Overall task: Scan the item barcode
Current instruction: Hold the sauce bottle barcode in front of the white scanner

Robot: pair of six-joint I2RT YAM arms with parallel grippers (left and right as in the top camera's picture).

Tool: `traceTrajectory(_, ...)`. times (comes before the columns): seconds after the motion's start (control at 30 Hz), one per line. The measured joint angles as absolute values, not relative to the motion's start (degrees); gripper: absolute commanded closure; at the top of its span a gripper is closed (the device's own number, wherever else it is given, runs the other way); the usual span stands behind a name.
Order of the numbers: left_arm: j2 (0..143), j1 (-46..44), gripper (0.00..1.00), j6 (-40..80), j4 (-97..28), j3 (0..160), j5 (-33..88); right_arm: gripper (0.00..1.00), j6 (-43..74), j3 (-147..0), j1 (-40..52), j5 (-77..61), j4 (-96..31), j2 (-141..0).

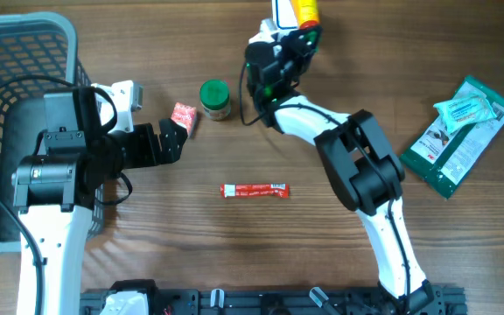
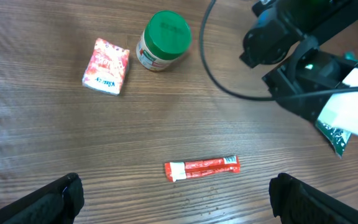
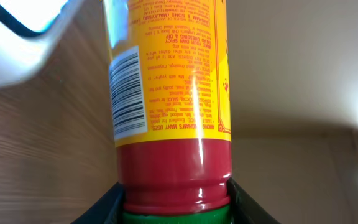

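Overhead, a brown wood-grain table [image 1: 261, 254] fills the frame. At far left sits a grey mesh basket [image 1: 11, 44], its inside mostly hidden by the left arm [image 1: 59, 175]. To its right the left gripper [image 1: 180, 140] is spread wide and holds nothing, just beside a small red packet [image 1: 183, 116]. Next comes a jar [image 1: 214, 99] with a green lid. Nearer the front, a red sachet [image 1: 254, 190] lies flat. At the far edge the right gripper [image 1: 303, 33] clamps the neck of a yellow bottle [image 1: 306, 10]. The right wrist view shows its barcode [image 3: 127, 93] on the label. Green packs [image 1: 462, 131] lie at far right.
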State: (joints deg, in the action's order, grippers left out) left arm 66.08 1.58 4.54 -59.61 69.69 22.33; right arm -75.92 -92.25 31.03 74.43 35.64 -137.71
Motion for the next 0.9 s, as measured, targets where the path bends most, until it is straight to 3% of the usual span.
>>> traceTrajectory(0.37,66.1,1.6,0.0,4.5,-59.6,69.7,22.3,0.96,-74.4,-96.1,29.5,77.2,40.8,-139.0)
traceTrajectory(0.6,66.1,1.6,0.0,4.5,-59.6,69.7,22.3,0.96,-73.9,-106.7,30.9,77.4,35.8,-145.8)
traceTrajectory(0.9,66.1,1.6,0.0,4.5,-59.6,69.7,22.3,0.96,-72.5,-107.7,31.6,77.4,34.3,-148.1)
